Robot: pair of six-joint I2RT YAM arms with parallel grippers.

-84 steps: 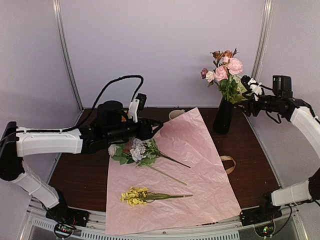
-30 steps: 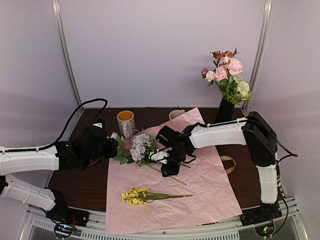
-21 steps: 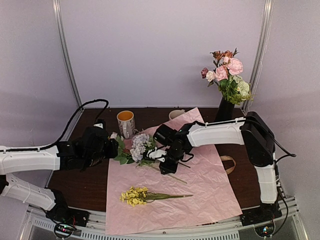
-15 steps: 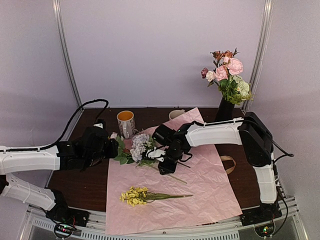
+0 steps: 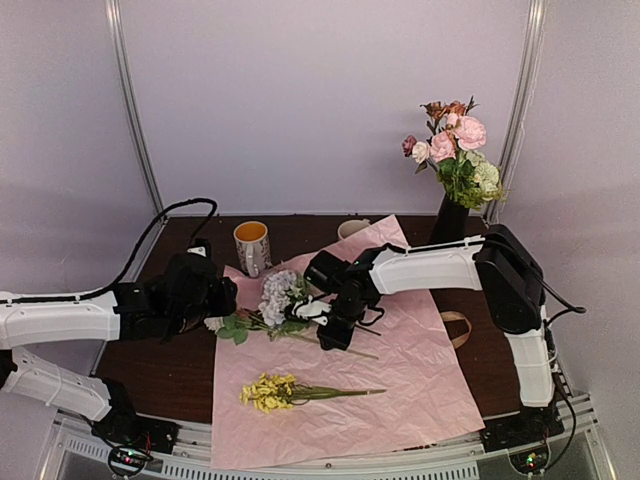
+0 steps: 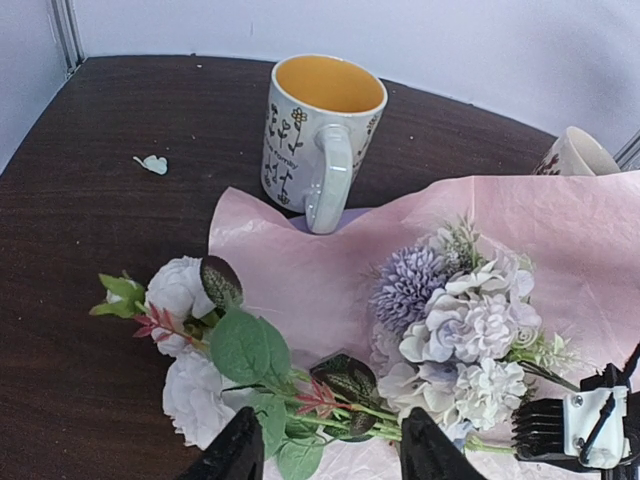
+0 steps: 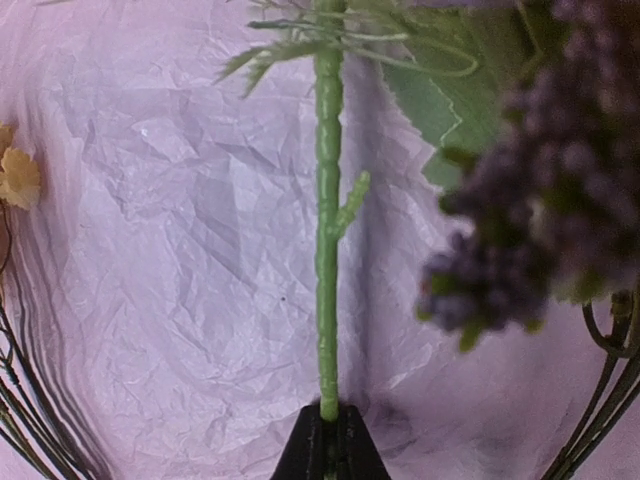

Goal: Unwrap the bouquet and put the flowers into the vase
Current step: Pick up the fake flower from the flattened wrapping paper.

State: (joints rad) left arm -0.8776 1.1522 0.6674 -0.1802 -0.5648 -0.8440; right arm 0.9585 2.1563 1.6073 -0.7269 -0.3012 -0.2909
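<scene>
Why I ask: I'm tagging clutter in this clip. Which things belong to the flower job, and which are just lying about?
Job: vase holding flowers; lilac stem; white rose stem, pinched in the right gripper; yellow sprig; pink paper; ribbon.
Lying about: orange-lined mug; cream mug; small pale scrap.

We listed: black vase (image 5: 446, 235), upright at frame right, held pink and peach flowers (image 5: 456, 140); lilac-white cluster (image 5: 281, 296) lay mid-frame on pink paper (image 5: 410, 340); yellow sprig (image 5: 270, 391) lower centre.
</scene>
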